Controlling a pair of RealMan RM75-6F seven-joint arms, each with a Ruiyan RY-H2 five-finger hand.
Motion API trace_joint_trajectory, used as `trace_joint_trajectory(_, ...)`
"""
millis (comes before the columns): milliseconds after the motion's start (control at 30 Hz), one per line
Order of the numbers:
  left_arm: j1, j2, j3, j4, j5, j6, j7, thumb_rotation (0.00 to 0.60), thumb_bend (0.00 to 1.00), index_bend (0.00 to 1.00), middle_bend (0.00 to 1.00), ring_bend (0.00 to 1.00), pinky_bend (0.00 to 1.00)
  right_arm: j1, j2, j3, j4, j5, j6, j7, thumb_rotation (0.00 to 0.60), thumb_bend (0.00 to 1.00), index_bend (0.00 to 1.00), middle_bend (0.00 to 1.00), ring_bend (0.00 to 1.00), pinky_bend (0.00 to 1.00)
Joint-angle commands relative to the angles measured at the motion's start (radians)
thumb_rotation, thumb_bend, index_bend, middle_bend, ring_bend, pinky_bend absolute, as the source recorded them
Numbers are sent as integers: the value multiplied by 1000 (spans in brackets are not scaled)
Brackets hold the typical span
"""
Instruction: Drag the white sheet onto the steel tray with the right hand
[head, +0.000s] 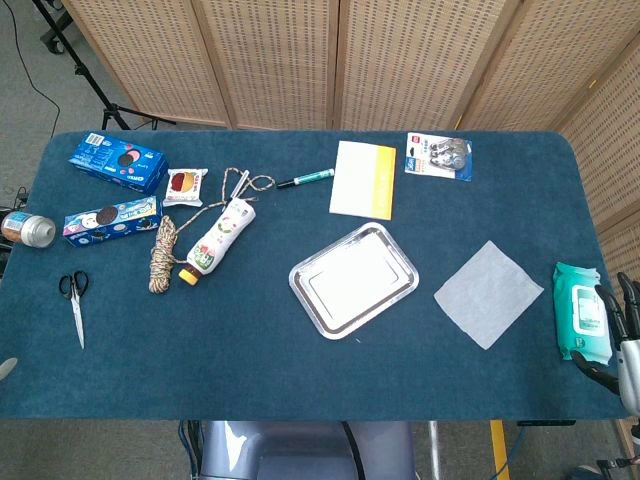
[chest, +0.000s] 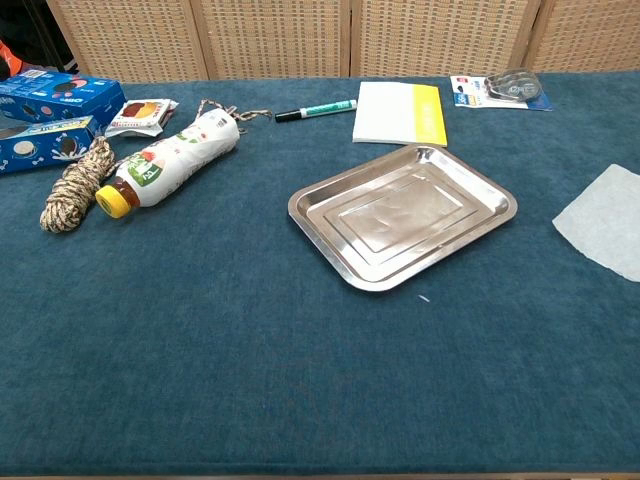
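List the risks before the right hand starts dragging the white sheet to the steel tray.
1. The white sheet looks thin and lies flat on the cloth, so it may wrinkle or slip under the fingers rather than slide.
2. The steel tray has a raised rim; the sheet's leading edge could catch and fold there.
3. The right hand hovers beside the wipes pack and might nudge it.

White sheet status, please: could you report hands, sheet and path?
Right hand open at table edge; left unseen. White sheet flat, untouched, right of steel tray. Path clear.

Black fingers (head: 612, 310), pale grey hand (head: 626, 350)
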Motion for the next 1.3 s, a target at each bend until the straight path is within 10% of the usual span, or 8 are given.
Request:
trace_joint_trajectory(33, -2, 2, 3, 4, 5, -4, -7, 600, 0, 0, 0, 0, 0, 5, 11, -10, -9, -6, -20, 9, 600, 0, 108, 0, 0, 0)
trace_joint_trajectory(433, -13, 6, -7, 3, -11, -26, -27, 600, 0, 0, 0, 0, 0, 304, 62, -21, 15, -140, -411, 197, 600, 22, 245, 0, 0, 0)
trace_joint_trajectory(800, -41, 4, -16, -4, -46, -92, -7, 600, 0, 0, 0, 0, 0, 608, -47, 52, 63, 21, -871, 120, 600, 236, 344, 13, 0, 0)
trace_joint_trajectory(1300, -63, 5, -25, -10, -86, -149, 7, 600, 0, 0, 0, 0, 0, 699, -160, 42, 218, 178, -1023, -4, 600, 311, 349, 14, 0, 0)
